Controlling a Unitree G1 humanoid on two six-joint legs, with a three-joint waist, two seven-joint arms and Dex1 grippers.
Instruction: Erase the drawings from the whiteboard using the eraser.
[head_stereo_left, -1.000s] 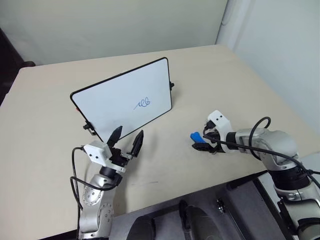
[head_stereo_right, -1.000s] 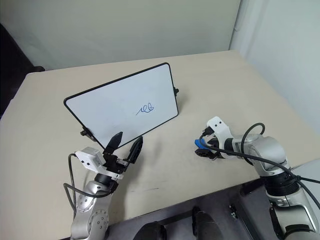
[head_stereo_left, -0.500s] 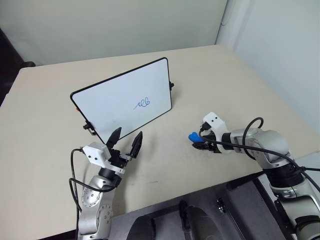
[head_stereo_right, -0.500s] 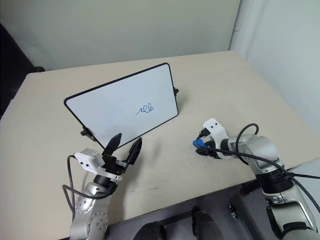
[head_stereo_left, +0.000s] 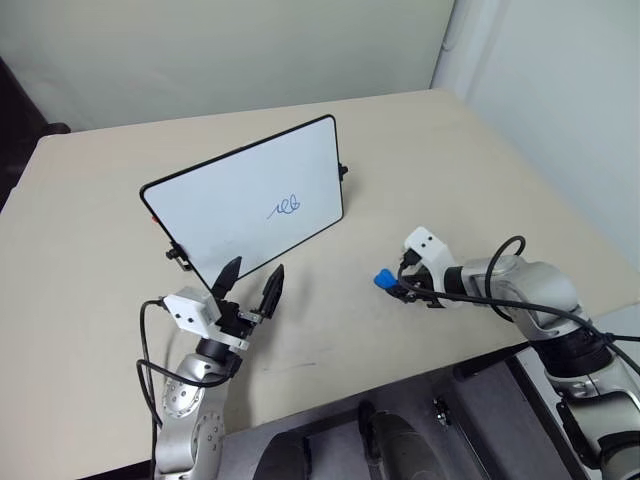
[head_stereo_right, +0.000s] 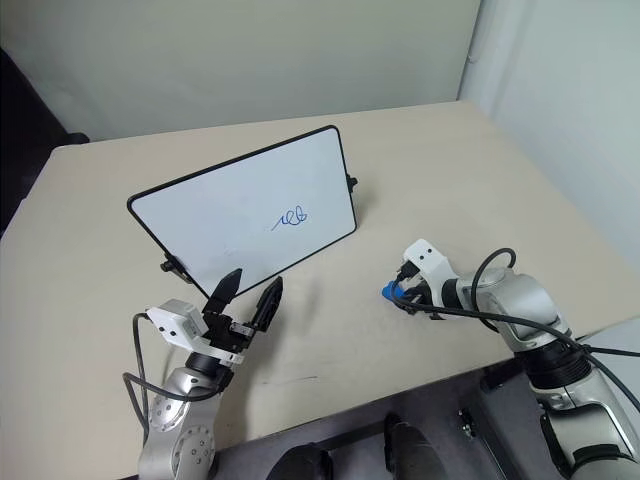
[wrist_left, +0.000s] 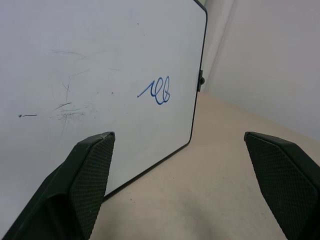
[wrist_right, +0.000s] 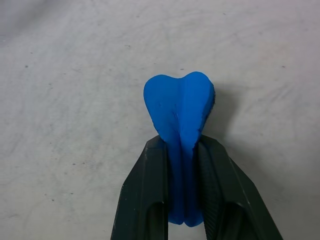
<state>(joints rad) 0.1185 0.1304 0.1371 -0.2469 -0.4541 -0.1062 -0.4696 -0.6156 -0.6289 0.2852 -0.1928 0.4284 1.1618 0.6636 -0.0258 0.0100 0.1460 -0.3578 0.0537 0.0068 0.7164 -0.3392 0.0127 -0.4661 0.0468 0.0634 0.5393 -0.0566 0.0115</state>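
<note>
Plain pale walls, beige table (head_stereo_left: 480, 160) w/ the whiteboard (head_stereo_left: 215, 222) propped upright at a slant toward the far-left part

Eye views: blue scribble (head_stereo_left: 289, 207) sits on the board's right half, unwiped. Left gripper (head_stereo_left: 249, 287) is raised just in front of the board's lower edge, fingers spread, nothing between them. Right gripper (head_stereo_left: 392, 285) is low over the table, well right of the board, pinching the eraser (head_stereo_left: 383, 279); the blue tip pokes out toward the board

Left wrist view: both black fingers (wrist_left: 85, 175) wide apart, framing the board face; scribble (wrist_left: 159, 91) clear near the right rim, faint grey smudges further left, a black clip on the rim. Can't tell whether the fingers touch the board

Right wrist view: fingers (wrist_right: 150, 190) squeezed hard on the eraser (wrist_right: 181, 112), which is creased down the middle and bulges past the tips. It's at or just off the tabletop, can't tell which

Step, as I read it: grasp done, wiping not begun. Next calls for lifting the eraser, carrying it left and up to the scribble, turning the wrist so the blue tip meets the board face-on, then rubbing w/ light pressure. Risk: the propped board may tip or slide back if pushed too hard; left gripper looks placed to steady it
</note>
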